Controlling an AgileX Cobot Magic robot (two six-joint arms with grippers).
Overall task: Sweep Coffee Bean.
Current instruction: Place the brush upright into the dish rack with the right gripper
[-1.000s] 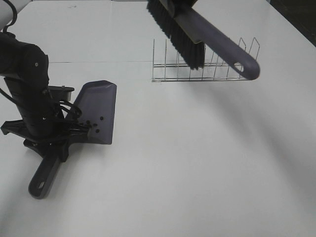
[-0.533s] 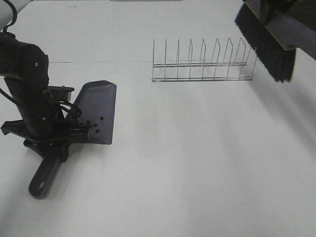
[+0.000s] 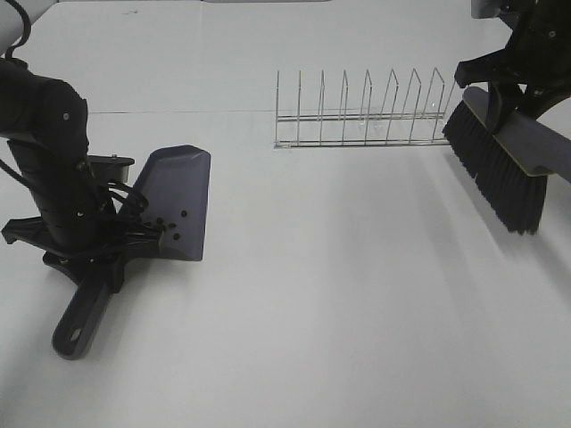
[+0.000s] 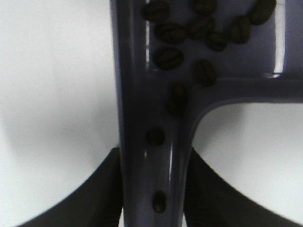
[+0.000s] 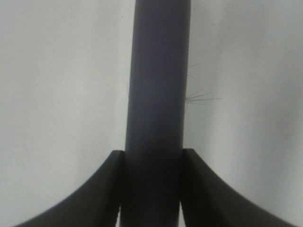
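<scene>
Although one white table (image 3: pixel 339 312) spans the scene, the tools are well apart: the dustpan (image 3: pixel 178 201) lies left, its handle pointing near and clamped by the left gripper (image 4: pixel 151 189). The brush (image 3: pixel 495 174) hangs far right, bristles down, its handle clasped by the right gripper (image 5: pixel 154 189). Smallest, the coffee beans (image 4: pixel 168 57) rest inside the pan, nearest the left arm.

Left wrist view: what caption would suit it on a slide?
Left gripper clamped on the dustpan handle, coffee beans gathered in the pan and trailing down the handle.
</scene>
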